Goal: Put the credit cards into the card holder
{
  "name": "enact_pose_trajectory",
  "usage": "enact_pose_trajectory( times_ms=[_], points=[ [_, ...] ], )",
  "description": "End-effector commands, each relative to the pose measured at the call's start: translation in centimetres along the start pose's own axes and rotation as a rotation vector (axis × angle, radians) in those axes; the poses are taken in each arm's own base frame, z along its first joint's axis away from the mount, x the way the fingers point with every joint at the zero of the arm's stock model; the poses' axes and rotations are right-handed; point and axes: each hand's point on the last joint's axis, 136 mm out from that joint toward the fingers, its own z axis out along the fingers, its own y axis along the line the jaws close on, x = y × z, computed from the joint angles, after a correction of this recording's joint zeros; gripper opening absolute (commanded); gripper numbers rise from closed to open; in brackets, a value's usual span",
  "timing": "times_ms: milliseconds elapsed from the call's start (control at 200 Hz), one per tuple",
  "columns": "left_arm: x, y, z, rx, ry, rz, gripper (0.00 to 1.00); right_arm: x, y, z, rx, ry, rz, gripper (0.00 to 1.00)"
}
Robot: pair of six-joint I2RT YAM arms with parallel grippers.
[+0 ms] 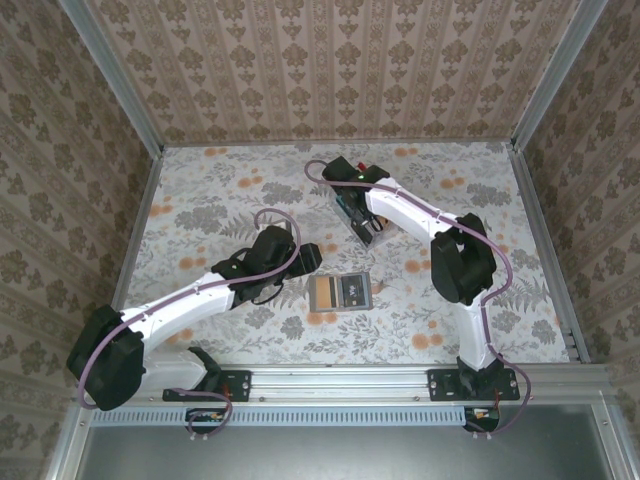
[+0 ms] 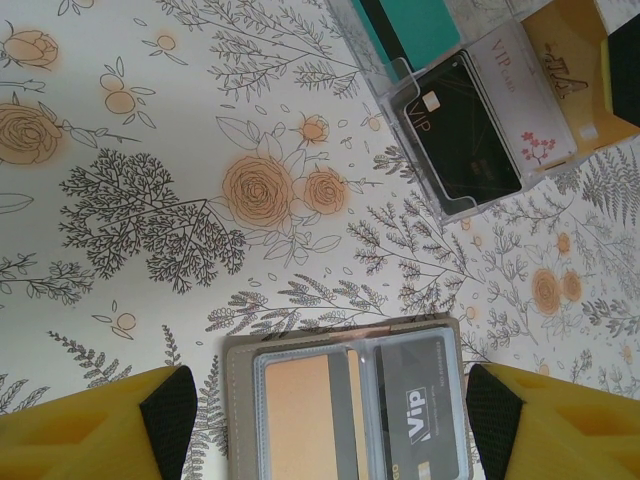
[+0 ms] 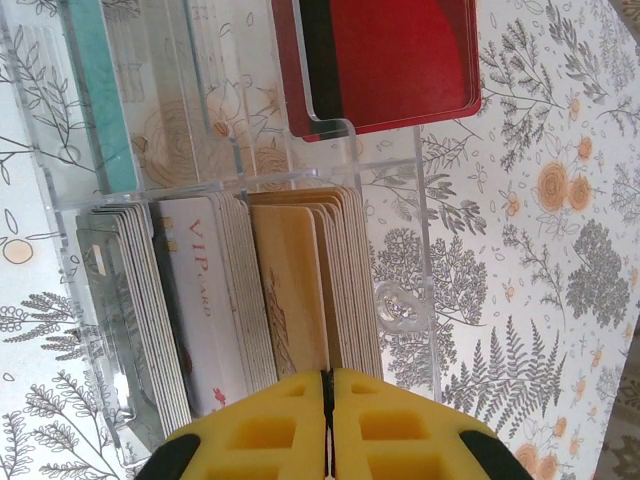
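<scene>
Right claw [image 3: 325,425]: pressed together at the top edge of the beige cards [image 3: 300,290]; whether one is pinched cannot be told.
Left claw [image 2: 330,415]: spread wide, empty, over the card holder [image 2: 240,400].
Card holder: open on the table [image 1: 200,190], with a beige card [image 2: 300,420] and a black VIP card [image 2: 420,420] in its pockets.
Clear rack [image 3: 400,300]: red card [image 3: 390,60], teal card [image 3: 100,100], upright stacks.

The left arm [image 1: 185,308] and right arm [image 1: 400,205] wore white shells over black joints, purple cables [image 1: 507,275] looped alongside; their fingers [image 2: 70,430] were blocky yellow, padded black

Closed end effector [image 3: 327,420] meets beige cards [image 3: 300,290] in clear rack [image 3: 396,300].
</scene>
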Motion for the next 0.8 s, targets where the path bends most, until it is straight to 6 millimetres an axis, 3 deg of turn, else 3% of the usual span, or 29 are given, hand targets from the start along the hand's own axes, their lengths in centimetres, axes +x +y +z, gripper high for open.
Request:
enact_pose_trajectory(
  times_ms=[0,335,485,635,795],
  points=[
    [-0.1,0.1,-0.3,0.011,-0.007,-0.007,0.75,0.2,-1.7,-1.5,0.015,-0.011,0.028,0.08],
    [-0.3,-0.4,-0.2,0.020,-0.002,0.000,0.75,0.6,-1.1,-4.5,-0.158,-0.032,0.124,0.04],
    [-0.5,-0.6,-0.2,0.025,-0.003,0.003,0.75,1.0,-1.3,-6.7,-0.280,-0.061,0.226,0.03],
    [-0.6,-0.8,-0.4,0.045,-0.004,-0.007,0.75,1.6,-1.3,-9.4,-0.496,-0.100,0.393,0.03],
    [-1.5,-2.9,-0.7,0.169,0.001,-0.052,0.77,1.8,0.2,-12.2,-0.852,-0.141,0.602,0.03]
  ],
)
